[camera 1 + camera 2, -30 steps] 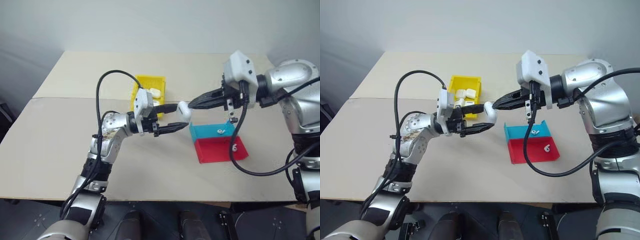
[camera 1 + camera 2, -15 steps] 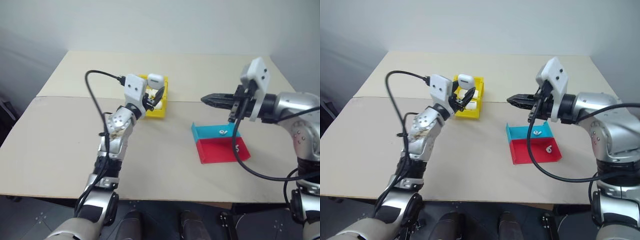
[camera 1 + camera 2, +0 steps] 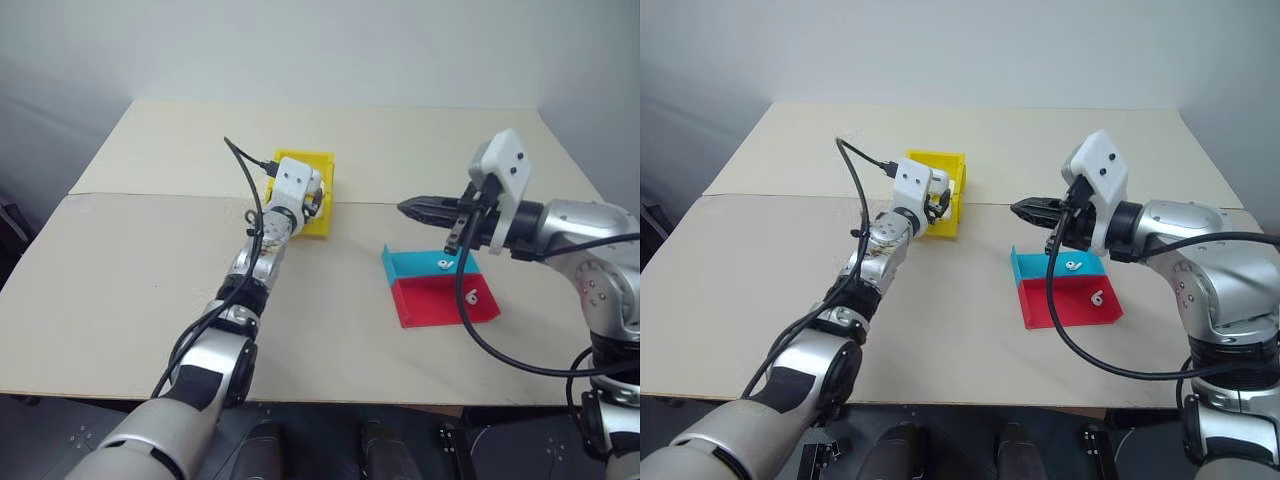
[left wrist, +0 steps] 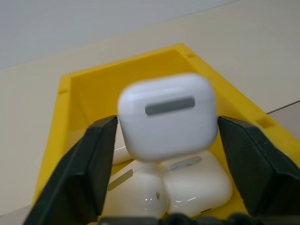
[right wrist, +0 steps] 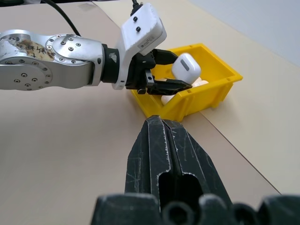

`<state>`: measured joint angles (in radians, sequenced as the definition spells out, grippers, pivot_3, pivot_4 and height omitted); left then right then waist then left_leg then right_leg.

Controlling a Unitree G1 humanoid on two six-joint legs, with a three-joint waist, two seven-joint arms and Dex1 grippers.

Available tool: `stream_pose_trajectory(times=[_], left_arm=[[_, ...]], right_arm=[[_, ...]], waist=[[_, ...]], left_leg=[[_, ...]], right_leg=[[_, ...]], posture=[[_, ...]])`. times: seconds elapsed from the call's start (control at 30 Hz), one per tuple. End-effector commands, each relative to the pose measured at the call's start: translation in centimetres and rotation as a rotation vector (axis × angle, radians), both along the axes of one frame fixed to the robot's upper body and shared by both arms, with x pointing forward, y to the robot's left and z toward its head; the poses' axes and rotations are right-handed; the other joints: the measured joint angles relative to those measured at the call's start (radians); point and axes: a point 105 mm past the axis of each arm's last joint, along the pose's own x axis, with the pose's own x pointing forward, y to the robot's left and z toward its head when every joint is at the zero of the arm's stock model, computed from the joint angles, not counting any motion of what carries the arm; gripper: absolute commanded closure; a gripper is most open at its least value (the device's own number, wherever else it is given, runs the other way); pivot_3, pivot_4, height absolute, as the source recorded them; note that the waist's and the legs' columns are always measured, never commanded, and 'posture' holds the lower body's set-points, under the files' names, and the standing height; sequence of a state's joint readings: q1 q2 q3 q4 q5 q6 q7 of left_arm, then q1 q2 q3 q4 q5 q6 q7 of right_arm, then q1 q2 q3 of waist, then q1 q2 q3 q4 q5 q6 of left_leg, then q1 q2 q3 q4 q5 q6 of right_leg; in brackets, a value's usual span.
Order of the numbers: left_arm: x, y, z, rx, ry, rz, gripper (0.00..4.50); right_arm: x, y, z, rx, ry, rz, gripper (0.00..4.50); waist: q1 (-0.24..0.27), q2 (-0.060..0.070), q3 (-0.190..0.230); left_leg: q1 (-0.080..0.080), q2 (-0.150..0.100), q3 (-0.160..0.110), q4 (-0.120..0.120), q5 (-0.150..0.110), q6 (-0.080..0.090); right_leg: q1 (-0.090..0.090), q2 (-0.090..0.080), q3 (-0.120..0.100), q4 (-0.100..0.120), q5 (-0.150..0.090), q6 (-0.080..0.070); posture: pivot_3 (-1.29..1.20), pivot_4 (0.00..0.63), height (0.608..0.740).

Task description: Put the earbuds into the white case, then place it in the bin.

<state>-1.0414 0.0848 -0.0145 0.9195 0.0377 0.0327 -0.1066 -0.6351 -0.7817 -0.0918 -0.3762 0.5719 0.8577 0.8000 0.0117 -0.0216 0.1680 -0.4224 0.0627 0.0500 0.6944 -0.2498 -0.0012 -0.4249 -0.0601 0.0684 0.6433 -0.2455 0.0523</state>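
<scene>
The left hand (image 4: pixel 166 145) reaches out level over the yellow bin (image 3: pixel 309 195) near the far middle of the table (image 3: pixel 120 290), its two black fingers (image 4: pixel 86 164) spread wide. Between them sits the white case (image 4: pixel 167 117), lid shut; from the wrist view the fingertips meet it on each side, so the fingers still seem to be holding it, though I cannot tell whether it hangs free or rests on anything. Just under it, inside the bin, lie other white cases (image 4: pixel 197 180) packed side by side. Off to the right, the right hand (image 5: pixel 164 140) is held above the table, pointing toward the bin, its fingers pressed together with nothing between them. Below and just beside it lies a flat tray (image 3: pixel 440 295), teal at the far half and red at the near half, well apart from the bin. Two earbuds (image 3: pixel 446 265) lie in the tray, one on the teal part and one on the red.
</scene>
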Motion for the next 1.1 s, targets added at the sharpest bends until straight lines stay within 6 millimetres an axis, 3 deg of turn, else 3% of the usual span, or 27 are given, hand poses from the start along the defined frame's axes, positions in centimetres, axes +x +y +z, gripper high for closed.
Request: stream_pose_trajectory(times=[0.03,0.3,0.4,0.47,0.6,0.8,0.93,1.1], left_arm=[[0.2,-0.2,2.5,-0.025,-0.086,-0.003,0.01],[-0.9,1.2,4.4,-0.086,-0.166,-0.055,0.01],[-2.3,2.0,4.8,-0.092,-0.157,-0.158,0.01],[-3.7,2.5,5.0,-0.094,-0.143,-0.241,0.01],[-9.1,3.6,6.0,-0.087,-0.145,-0.494,0.01],[-15.5,6.8,6.2,-0.013,-0.083,-0.615,0.01],[-18.5,9.4,6.3,0.053,-0.034,-0.608,0.01],[-20.7,10.7,6.3,0.091,0.028,-0.641,0.01]], right_arm=[[-0.6,-0.3,1.3,0.004,-0.056,-0.007,4.50],[-0.7,-0.2,1.1,0.009,-0.058,0.011,4.50],[-0.9,0.2,0.9,0.017,-0.074,0.037,4.50],[-1.0,0.5,0.8,0.021,-0.083,0.055,4.50],[-1.9,0.8,-0.7,0.038,-0.124,0.103,4.50],[-4.0,-0.5,-4.2,0.045,-0.037,0.102,4.50],[-5.3,-1.9,-4.3,0.063,-0.013,0.062,4.50],[-6.4,-3.0,-4.3,0.012,0.017,0.064,4.50]], waist=[[0.000,0.000,0.000],[-0.001,0.000,0.000],[-0.004,0.000,0.000],[-0.010,0.000,0.000],[-0.016,0.000,0.000],[-0.014,0.000,0.000],[-0.017,0.000,0.000],[-0.018,0.000,0.000]], left_leg=[[0.000,0.000,0.000,0.000,0.000,0.000],[0.000,0.000,0.000,0.000,0.000,0.000],[0.000,0.000,0.000,0.000,0.000,0.000],[0.000,0.001,0.000,0.000,0.000,0.000],[0.000,0.002,0.000,-0.001,0.000,-0.001],[0.001,0.002,0.000,0.000,0.000,-0.001],[0.004,0.002,0.000,0.000,0.000,-0.001],[0.011,0.003,0.001,0.000,0.001,-0.001]], right_leg=[[0.000,0.000,0.000,0.000,0.000,0.000],[0.000,0.000,0.000,0.000,0.000,0.000],[0.000,0.000,0.000,0.003,0.000,0.000],[0.000,0.000,0.000,0.004,0.000,0.000],[0.000,0.001,0.000,0.004,0.000,0.000],[0.001,0.000,0.000,0.004,0.000,0.000],[0.002,0.000,0.000,0.004,0.000,0.000],[0.007,0.001,0.000,0.005,0.000,-0.001]], posture=[[0.00,0.150,0.740],[0.00,0.150,0.740],[0.00,0.150,0.740],[0.00,0.150,0.740],[0.00,0.150,0.740],[0.00,0.150,0.740],[0.00,0.150,0.740],[0.00,0.150,0.740]])
